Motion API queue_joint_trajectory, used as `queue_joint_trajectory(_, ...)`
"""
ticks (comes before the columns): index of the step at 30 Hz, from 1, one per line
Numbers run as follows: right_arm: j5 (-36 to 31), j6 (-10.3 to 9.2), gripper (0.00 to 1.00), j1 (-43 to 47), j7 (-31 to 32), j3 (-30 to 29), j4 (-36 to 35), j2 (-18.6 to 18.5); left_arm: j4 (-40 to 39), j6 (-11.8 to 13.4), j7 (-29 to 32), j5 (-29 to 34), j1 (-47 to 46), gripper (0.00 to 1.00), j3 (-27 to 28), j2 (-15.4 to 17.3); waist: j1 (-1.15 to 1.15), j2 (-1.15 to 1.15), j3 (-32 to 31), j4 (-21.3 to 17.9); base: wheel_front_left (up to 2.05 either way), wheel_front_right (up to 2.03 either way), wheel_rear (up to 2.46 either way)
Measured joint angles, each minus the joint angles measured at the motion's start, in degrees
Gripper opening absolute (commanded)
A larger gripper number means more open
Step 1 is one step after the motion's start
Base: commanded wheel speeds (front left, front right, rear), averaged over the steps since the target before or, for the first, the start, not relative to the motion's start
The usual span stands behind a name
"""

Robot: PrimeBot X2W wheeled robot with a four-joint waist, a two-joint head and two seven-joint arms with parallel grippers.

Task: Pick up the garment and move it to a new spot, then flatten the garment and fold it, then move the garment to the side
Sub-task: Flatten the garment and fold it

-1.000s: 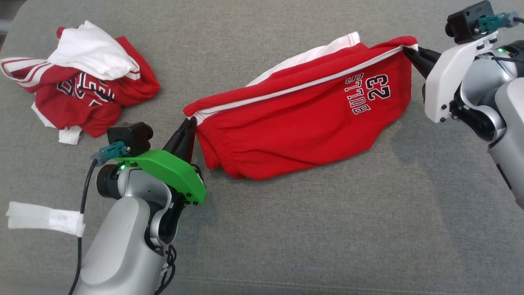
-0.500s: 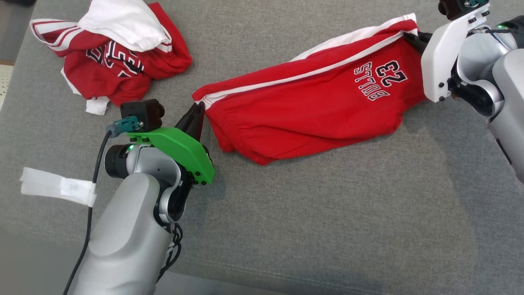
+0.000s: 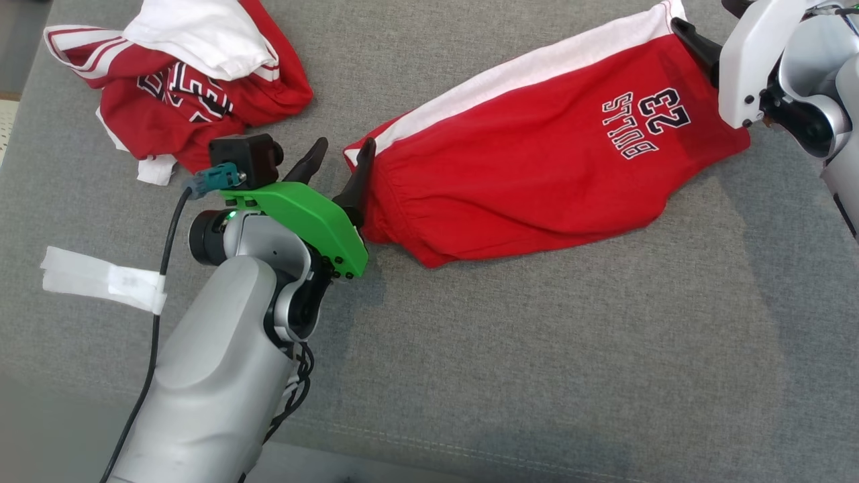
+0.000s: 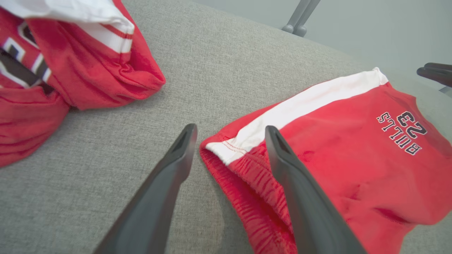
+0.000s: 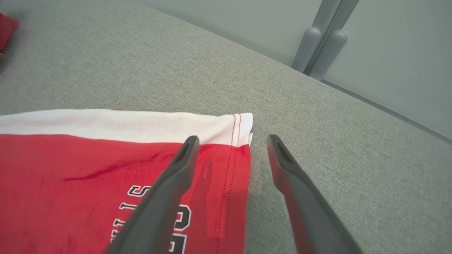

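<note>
I see the red cotton shorts with a white side stripe (image 3: 537, 174) lying spread on the grey woven-fabric cushion (image 3: 537, 369). They run from the middle of the scene out to the far right. The "BULLS 23" print (image 3: 644, 121) sits toward their right end (sideways from where I look).

My left claw (image 4: 230, 128) stands wide. The gathered waistband corner lies between its two dark fingers, and the right finger (image 4: 282, 165) hangs over the red cloth. Nothing is pinched.

My right claw (image 5: 232, 138) is wide as well. The stitched hem corner, where the white stripe ends, lies in the gap between its fingers, and one finger (image 5: 176, 173) is over the red fabric without clamping it.

At the far left is a crumpled heap of red and white jersey cloth (image 3: 188, 87), well apart from the shorts. A strip of white tape (image 3: 100, 288) lies on the cushion at the near left, beside my left forearm (image 3: 215, 376).
</note>
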Motion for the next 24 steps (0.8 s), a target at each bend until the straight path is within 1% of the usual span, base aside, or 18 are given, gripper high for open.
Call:
queue_joint_trajectory(5, 0.6, 0.0, 1.0, -0.9, -1.8, 0.5, 1.8, 0.3, 1.7, 0.0, -1.3, 0.1, -0.8, 1.0, -0.9, 0.0, 0.0, 0.0, 0.0, 0.0, 0.0, 0.0, 0.0)
queue_joint_trajectory(11, 3.2, 0.0, 1.0, -0.9, -3.8, 1.2, 3.1, 0.0, 1.6, 0.0, -6.1, 2.2, -1.2, 1.0, -0.3, 0.0, 0.0, 0.0, -0.4, -0.3, 0.0, 0.0, 0.0)
queue_joint_trajectory(19, 9.3, 0.0, 1.0, 4.3, -5.3, 1.8, 4.5, 0.1, -0.6, 0.0, -12.8, 3.8, 0.4, 1.0, 0.3, 0.0, 0.0, 0.0, -2.3, -0.9, 0.0, 0.0, 0.0)
queue_joint_trajectory(24, 10.7, 0.0, 1.0, 6.1, -5.3, 2.7, 5.4, 0.1, -1.9, 0.5, -15.1, 4.2, 3.1, 1.0, 0.2, 0.0, -0.01, 0.0, -2.9, -1.0, 0.0, 0.0, 0.0)
